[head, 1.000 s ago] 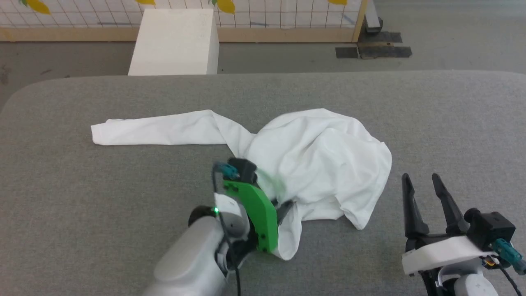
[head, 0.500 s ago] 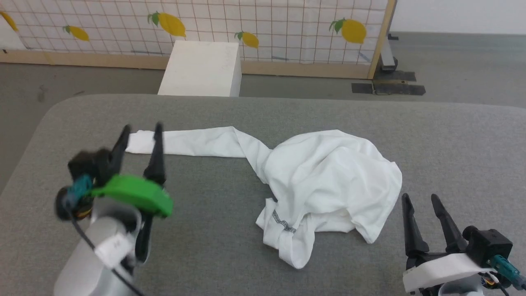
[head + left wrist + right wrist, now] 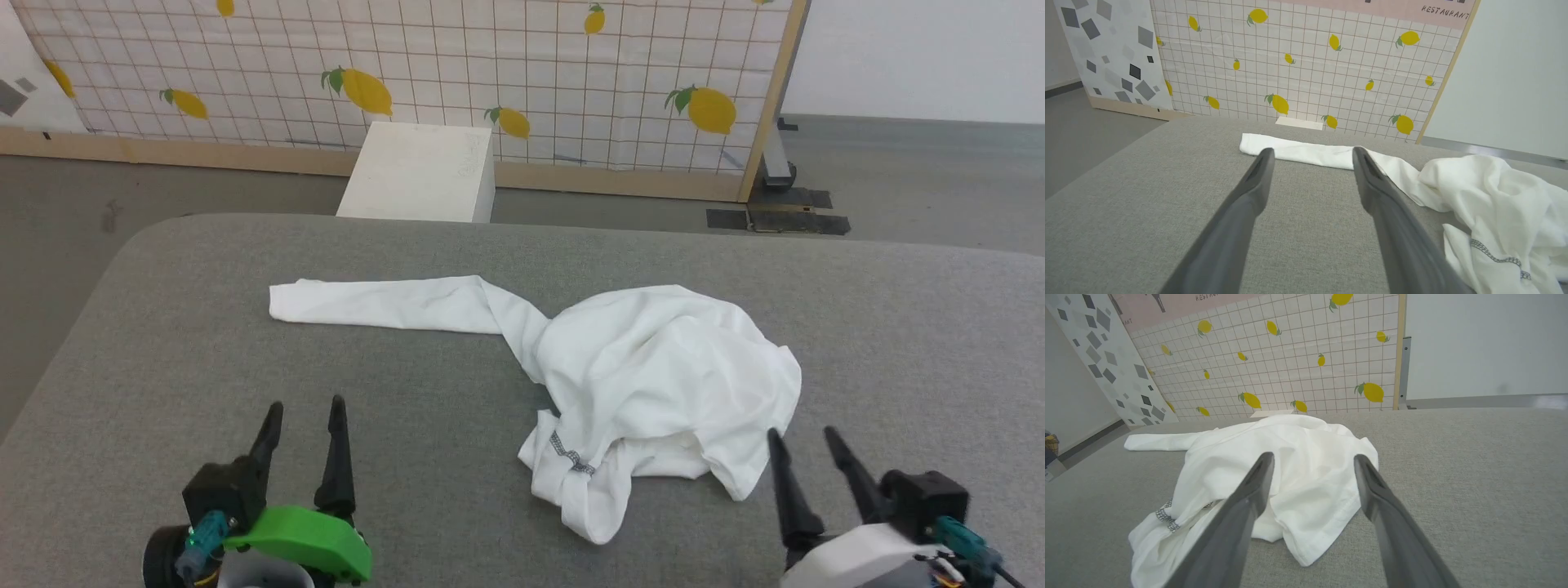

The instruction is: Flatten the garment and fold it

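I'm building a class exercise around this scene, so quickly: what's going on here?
A two-armed robot faces a large white soft fabric shirt lying on a grey cloth-covered table. Neither gripper holds it: the left gripper and right gripper both stand open near the table's front edge. One sleeve lies stretched straight toward the robot's left, but the body is a crumpled heap, so flattening is unfinished and nothing is folded.

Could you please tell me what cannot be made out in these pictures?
- Head view: second sleeve of the garment, buried under its own bunched folds.
- Left wrist view: the garment's right side, cut off by the frame edge.
- Head view: base of the white box, behind the table edge.
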{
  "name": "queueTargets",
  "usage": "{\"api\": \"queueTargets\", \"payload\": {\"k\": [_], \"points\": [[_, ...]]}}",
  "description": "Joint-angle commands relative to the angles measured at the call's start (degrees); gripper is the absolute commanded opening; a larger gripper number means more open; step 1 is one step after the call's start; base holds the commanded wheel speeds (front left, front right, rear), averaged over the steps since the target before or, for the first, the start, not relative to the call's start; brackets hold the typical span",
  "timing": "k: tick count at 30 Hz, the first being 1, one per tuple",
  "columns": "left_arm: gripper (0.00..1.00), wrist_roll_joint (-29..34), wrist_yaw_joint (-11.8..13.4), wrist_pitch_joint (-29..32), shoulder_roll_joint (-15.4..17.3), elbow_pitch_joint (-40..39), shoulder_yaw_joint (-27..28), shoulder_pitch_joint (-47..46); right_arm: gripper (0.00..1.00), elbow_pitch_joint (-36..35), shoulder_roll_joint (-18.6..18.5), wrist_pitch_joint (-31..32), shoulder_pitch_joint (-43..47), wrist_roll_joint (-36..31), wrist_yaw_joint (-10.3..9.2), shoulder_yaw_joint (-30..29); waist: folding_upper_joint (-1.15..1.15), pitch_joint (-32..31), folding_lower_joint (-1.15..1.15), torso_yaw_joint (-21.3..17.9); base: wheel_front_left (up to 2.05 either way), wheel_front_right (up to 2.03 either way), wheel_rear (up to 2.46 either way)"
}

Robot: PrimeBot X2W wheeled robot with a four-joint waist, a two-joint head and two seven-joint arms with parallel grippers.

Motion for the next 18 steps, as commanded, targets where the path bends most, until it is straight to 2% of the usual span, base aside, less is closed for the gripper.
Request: {"api": "queueTargets", "payload": {"k": [1,7,11,13,18], "points": [[1.0,0.3,-0.5,-0.3,-0.7,-0.1,0.5,1.1,1.0,0.2,0.0,1.8,0.7,0.1,-0.09,1.2,0.0,-0.1,0.0,-0.3,0.0,0.0,0.0],[1.0,2.0,-1.4,-0.3,-2.4,-1.1,2.3,2.5,1.0,0.4,0.0,16.0,-3.4,2.1,-0.09,8.2,0.0,0.2,0.0,-0.9,0.0,0.0,0.0],[1.0,2.9,-2.2,-0.3,-3.3,-1.5,2.8,2.2,1.0,4.2,0.0,33.1,-9.6,1.7,-0.09,14.6,0.0,1.0,0.0,-0.2,0.0,0.0,0.0],[1.0,2.9,-2.8,-0.3,-3.8,-1.5,2.8,1.7,1.0,6.7,0.0,38.9,-12.8,0.9,-0.09,17.3,0.0,1.7,0.0,0.6,0.0,0.0,0.0],[1.0,3.5,-4.1,-0.3,-4.4,-1.2,2.8,0.3,1.0,13.0,0.0,42.4,-18.8,-0.2,-0.09,20.4,0.0,3.3,0.0,2.8,0.0,0.0,0.0]]}}
